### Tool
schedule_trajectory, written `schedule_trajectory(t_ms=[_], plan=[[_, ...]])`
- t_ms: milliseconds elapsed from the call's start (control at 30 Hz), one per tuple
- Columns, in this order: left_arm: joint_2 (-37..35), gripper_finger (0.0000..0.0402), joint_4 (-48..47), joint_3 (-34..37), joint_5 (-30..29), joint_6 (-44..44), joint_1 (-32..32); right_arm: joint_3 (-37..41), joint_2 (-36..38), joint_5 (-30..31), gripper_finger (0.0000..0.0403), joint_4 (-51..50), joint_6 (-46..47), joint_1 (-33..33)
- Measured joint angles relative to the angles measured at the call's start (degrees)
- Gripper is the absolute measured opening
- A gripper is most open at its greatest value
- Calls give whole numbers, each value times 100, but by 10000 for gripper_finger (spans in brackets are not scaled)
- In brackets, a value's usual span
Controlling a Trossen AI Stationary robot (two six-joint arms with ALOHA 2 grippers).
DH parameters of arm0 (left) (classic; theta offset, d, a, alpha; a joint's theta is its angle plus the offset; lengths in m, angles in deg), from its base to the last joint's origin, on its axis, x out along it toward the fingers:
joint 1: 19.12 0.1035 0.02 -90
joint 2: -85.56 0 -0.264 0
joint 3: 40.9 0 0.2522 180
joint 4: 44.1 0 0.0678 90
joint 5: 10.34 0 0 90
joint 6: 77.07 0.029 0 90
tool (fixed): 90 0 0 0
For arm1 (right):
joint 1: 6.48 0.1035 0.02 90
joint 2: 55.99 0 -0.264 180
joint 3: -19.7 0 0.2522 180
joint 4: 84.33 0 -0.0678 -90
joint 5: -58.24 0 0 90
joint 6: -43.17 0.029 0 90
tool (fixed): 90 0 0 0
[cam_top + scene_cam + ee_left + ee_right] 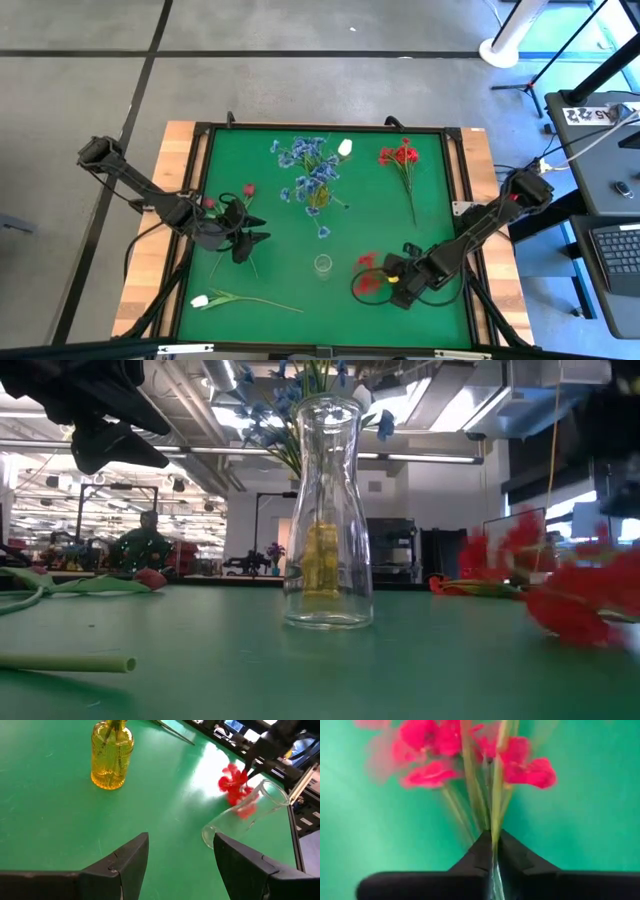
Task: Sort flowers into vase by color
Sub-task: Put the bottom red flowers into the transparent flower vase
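A red flower spray (pixel 367 277) lies near the table's front right, with my right gripper (pixel 393 287) shut on its stems. A clear glass vase (pixel 322 264) stands upright just left of it. A yellow vase (pixel 315 197) farther back holds blue flowers (pixel 305 160). Another red spray (pixel 401 157) lies at the far right, with a white bud (pixel 345 148) beside the blue ones. My left gripper (pixel 250 240) hovers open at the left, over a dark pink bud's (pixel 249 189) stem. A white tulip (pixel 201 300) lies at the front left. My right gripper pinches several thin green stems (pixel 494 827) of the red spray between its two fingertips, a short way below the blossoms (pixel 432 750). The fingers come steeply from above, slanting from the table's right. Whether the blossoms are clear of the table, I cannot tell.
The table is a green mat inside a dark raised frame (pixel 455 200). The clear vase (pixel 328 510) stands in front of the yellow vase (pixel 320 565) in the low view. Open mat lies between the clear vase and the front edge.
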Motion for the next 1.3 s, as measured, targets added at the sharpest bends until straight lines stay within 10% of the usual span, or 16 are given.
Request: schedule_trajectory(t_ms=[267,500,867,1300], plan=[[0,217,-2,0,-22,0,0,-576,608,1766,10,53,-949,-298],[-2,217,-2,0,-25,2,0,-668,1383,3065,8,2084,-2773,-287],[-2,217,0,0,-197,138,0,-668,1143,2291,4,6644,-6005,-432],[-2,217,-1,0,-196,153,0,-668,-22,1116,3,7925,-5616,-1434]])
